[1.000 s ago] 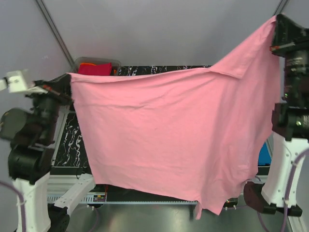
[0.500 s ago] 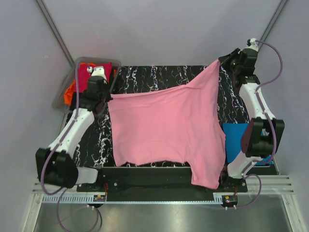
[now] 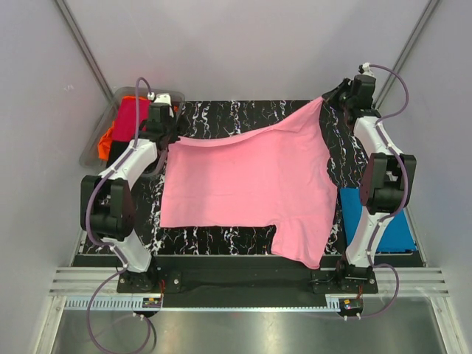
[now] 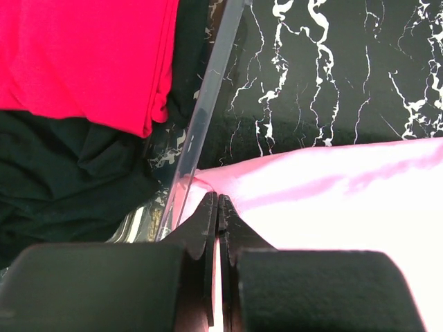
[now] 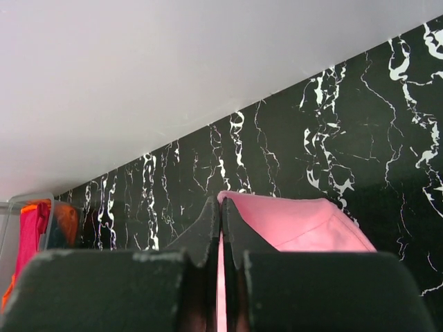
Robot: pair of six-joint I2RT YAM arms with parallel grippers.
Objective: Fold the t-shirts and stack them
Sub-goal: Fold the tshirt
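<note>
The light pink t-shirt (image 3: 251, 184) is stretched out over the black marbled table (image 3: 243, 114), its near edge resting on the table. My left gripper (image 3: 167, 139) is shut on the shirt's far left corner (image 4: 228, 187). My right gripper (image 3: 330, 99) is shut on its far right corner (image 5: 277, 214), held a little higher. A bright blue t-shirt (image 3: 383, 221) lies folded at the right edge, partly behind the right arm. Crimson (image 3: 133, 118), orange (image 3: 109, 140) and black shirts (image 4: 62, 173) lie in a clear bin (image 3: 99, 133) at the far left.
The clear bin's rim (image 4: 201, 124) runs right beside my left gripper. The tent walls stand close behind the table. The metal rail (image 3: 243, 295) with both arm bases runs along the near edge.
Both grippers have carried the pink shirt from high up near the camera down and away to the table's far side. The shirt now hangs low and spread flat, its near edge on the table.
</note>
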